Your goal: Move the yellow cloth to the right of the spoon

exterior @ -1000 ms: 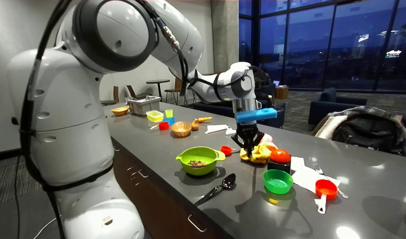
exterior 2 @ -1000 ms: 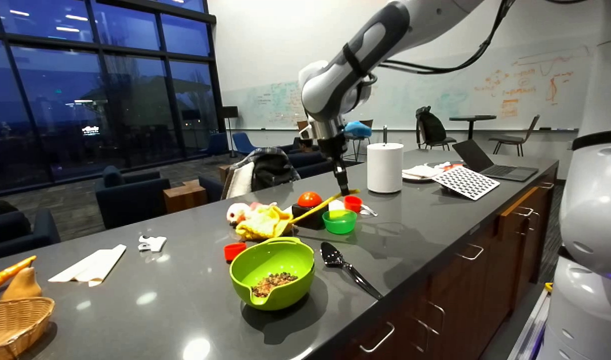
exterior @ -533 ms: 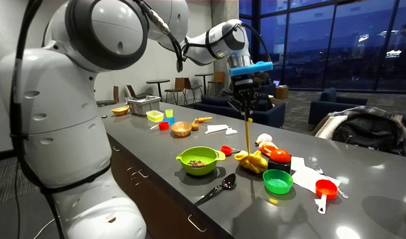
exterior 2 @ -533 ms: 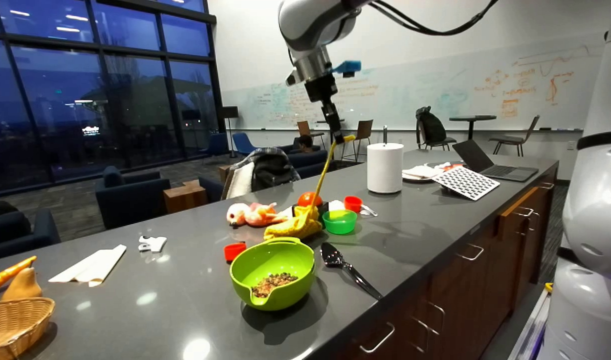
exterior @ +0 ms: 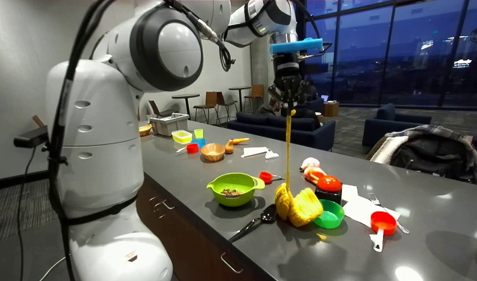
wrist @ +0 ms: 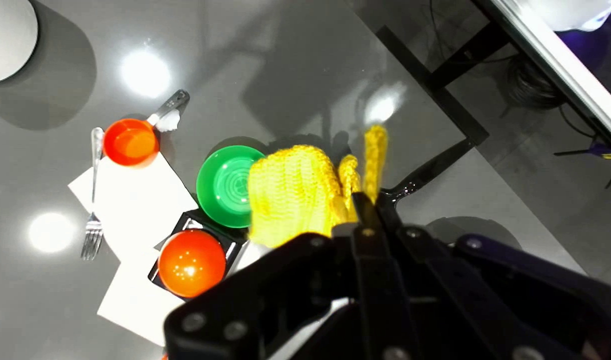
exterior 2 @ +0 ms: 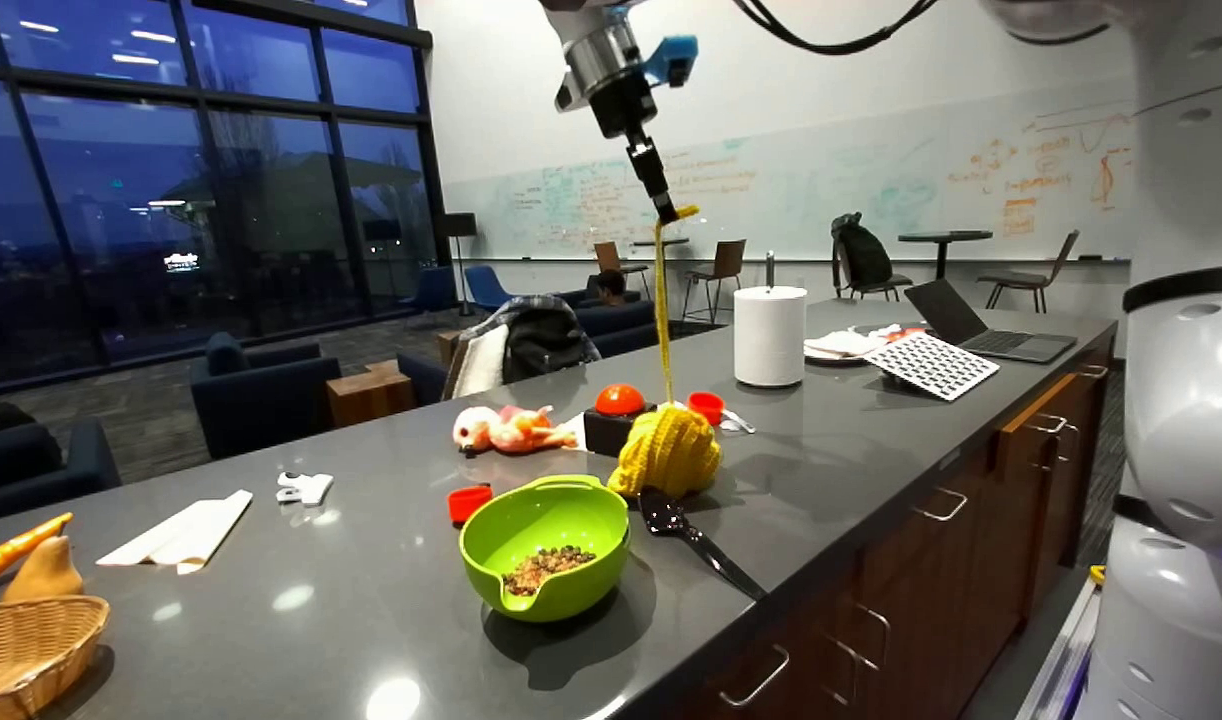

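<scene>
The yellow knitted cloth (exterior: 305,207) is on a thin cord from my gripper (exterior: 290,106), which is shut on the cord's upper end. In an exterior view, the cloth (exterior 2: 671,452) is behind the black spoon's (exterior 2: 706,550) bowl end, under the gripper (exterior 2: 668,212). I cannot tell whether it touches the counter. The spoon (exterior: 269,214) lies with its handle toward the counter's near edge. In the wrist view, the cord sticks out of the fingertips (wrist: 371,200); the cloth (wrist: 293,195) is left of them, and the spoon (wrist: 430,167) is right, its bowl end hidden.
A green bowl (exterior: 235,189) with a spout stands beside the spoon. A small green cup (exterior: 332,214) is close against the cloth. A red dome on a black box (exterior: 329,183), a red measuring cup (exterior: 383,223), white napkins (exterior: 363,208) and a pink toy (exterior: 312,171) stand around.
My gripper has risen well above the counter, pulling the cord taut. The cloth has moved away from the pink toy to a spot beside the spoon and the green cup.
</scene>
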`<state>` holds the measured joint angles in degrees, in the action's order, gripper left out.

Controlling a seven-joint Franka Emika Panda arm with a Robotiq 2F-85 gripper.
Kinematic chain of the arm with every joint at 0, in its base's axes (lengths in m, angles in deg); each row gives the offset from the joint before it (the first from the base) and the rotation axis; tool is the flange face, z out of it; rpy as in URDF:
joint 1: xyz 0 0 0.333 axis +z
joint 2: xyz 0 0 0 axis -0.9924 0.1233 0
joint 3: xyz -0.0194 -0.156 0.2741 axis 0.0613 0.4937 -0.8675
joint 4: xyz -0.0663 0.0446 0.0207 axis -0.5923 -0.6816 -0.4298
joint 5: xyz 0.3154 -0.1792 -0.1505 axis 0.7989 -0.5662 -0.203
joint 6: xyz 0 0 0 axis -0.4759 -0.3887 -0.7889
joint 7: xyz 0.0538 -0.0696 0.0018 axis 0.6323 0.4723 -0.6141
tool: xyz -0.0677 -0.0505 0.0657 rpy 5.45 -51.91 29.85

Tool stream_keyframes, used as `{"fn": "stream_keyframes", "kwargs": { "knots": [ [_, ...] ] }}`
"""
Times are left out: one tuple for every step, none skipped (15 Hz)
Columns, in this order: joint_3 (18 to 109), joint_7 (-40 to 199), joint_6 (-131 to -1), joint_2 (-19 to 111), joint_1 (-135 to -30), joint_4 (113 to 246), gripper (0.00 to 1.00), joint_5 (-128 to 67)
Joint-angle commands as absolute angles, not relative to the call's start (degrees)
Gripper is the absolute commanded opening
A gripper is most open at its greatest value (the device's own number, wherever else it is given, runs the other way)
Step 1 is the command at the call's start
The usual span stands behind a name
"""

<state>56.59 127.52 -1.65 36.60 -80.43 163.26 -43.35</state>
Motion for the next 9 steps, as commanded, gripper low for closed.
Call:
{"fn": "stream_keyframes", "kwargs": {
  "knots": [
    [56.31,127.9,5.67,44.17,-80.09,150.62,0.01,-44.26],
    [56.24,127.69,7.06,45.51,-80.01,148.35,0.01,-44.33],
    [56.17,127.52,8.41,46.63,-79.88,146.27,0.01,-44.46],
    [56.14,127.43,9.76,47.74,-79.74,144.21,0.01,-44.68],
    [56.13,127.39,10.91,48.6,-79.64,142.26,0.01,-44.65],
    [56.15,127.47,12.02,49.39,-79.6,140.4,0.01,-44.67],
    [56.15,127.31,13.12,50.14,-79.44,138.61,0.01,-44.8],
    [56.15,127.13,14.13,50.77,-79.23,136.87,0.01,-44.9],
    [56.18,126.95,15.0,51.3,-79.09,135.23,0.01,-44.86]
  ]
}}
